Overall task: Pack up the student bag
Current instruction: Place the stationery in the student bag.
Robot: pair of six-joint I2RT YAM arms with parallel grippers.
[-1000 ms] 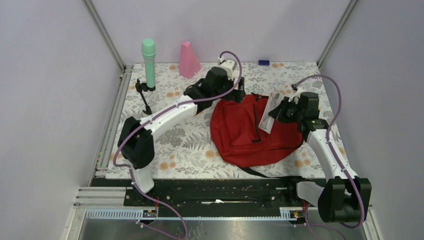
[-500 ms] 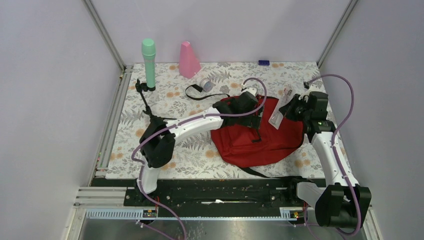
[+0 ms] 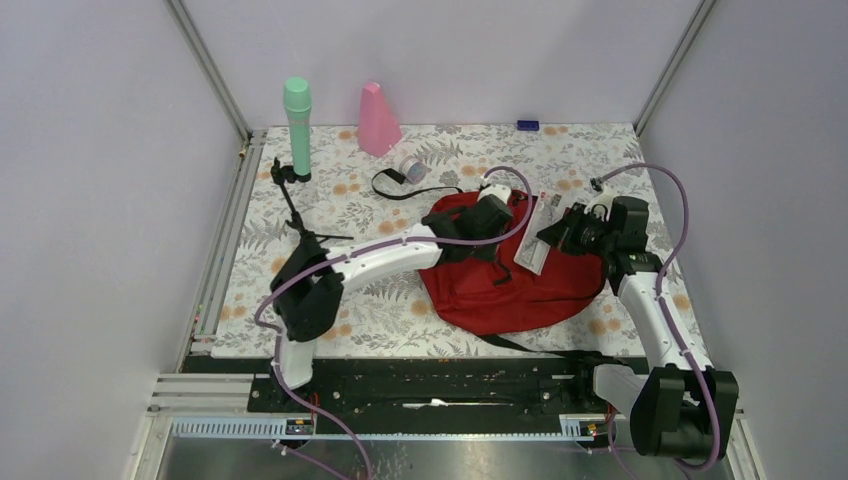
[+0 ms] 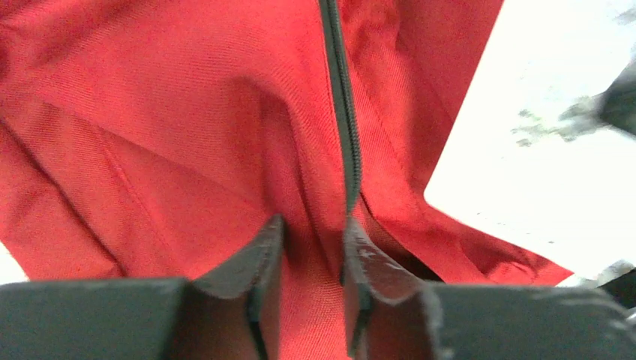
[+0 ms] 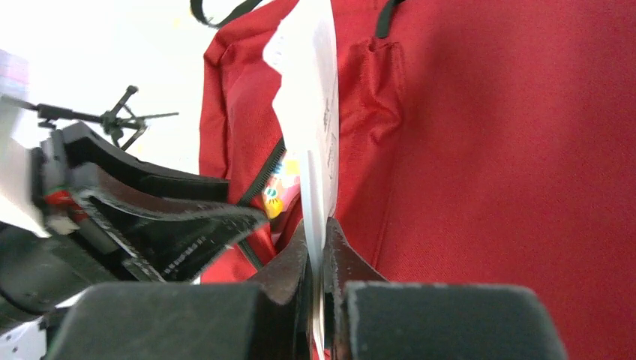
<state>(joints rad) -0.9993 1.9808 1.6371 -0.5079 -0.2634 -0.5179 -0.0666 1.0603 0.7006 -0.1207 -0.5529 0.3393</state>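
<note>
- Red woven cloth, soft and limp: your student bag [image 3: 500, 290] will likely sag and crease wherever you lift it, and it may drag across the floral tabletop [image 3: 350, 205] rather than hold a shape.
- It lies low and rumpled, so judge it light, with little inside to stiffen it.
- Take hold at the fabric edge right beside the black zipper [image 4: 341, 112]. A pinch there should pull the mouth apart, while the smooth middle panel offers nothing to catch.
- Your left end effector [image 4: 311, 255] is closing on a fold of red cloth, with the zipper line running down to its right finger.
- Your right end effector [image 5: 315, 240] is clamped on a thin white packet [image 5: 315, 90], held on edge over the bag's right half, close beside the left one.
- The bag sits right of centre on the tabletop, between the two arms.
- It shows as a rounded red mound with dark zipper lines, and a black strap trails from its near edge.
</note>
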